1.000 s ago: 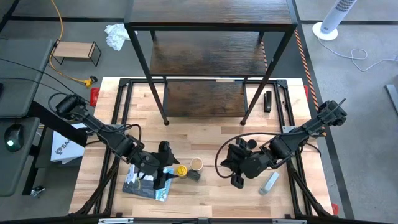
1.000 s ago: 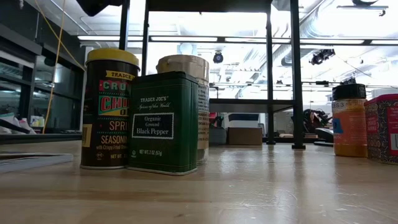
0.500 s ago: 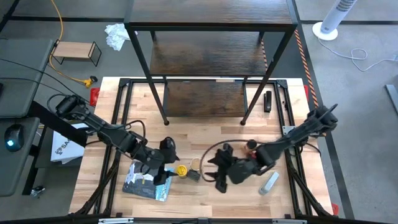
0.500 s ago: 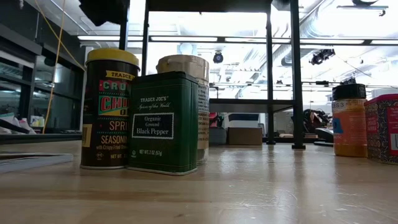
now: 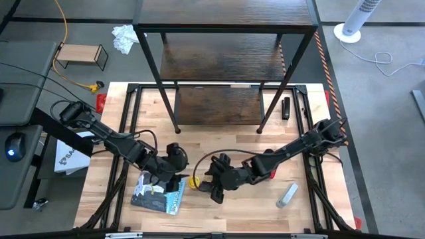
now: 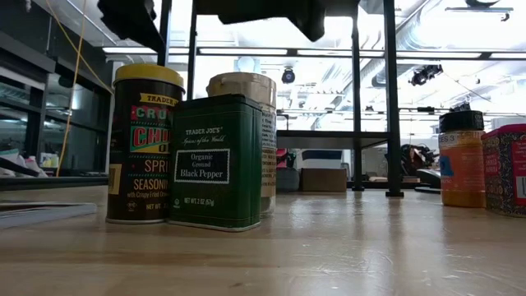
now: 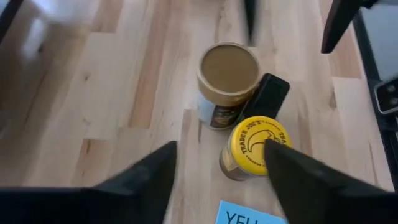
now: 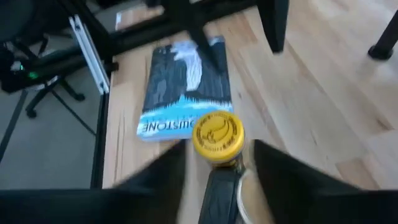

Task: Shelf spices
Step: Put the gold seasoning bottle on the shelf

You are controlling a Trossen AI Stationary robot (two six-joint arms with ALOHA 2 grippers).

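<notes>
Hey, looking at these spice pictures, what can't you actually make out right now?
- High view: the tan-lidded jar and black pepper tin are hidden under the right gripper.
- Low view: the red container is cut off by the right edge.
- Right wrist view: motion blur smears the blue packet's print.
- Low view: the tan-lidded jar's label is blocked by the tin.

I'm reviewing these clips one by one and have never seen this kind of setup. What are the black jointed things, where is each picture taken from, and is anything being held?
The black jointed things are two robot arms at a wooden table. One picture looks straight down, one sits at table height, and two are cameras on the arms' wrists. Both grippers, left gripper and right gripper, are open above a cluster of spices: a yellow-lidded jar, a tan-lidded jar and a black pepper tin. Neither holds anything. A blue packet lies beside them, a grey-white tube farther right. The dark shelf stands at the table's far side.
</notes>
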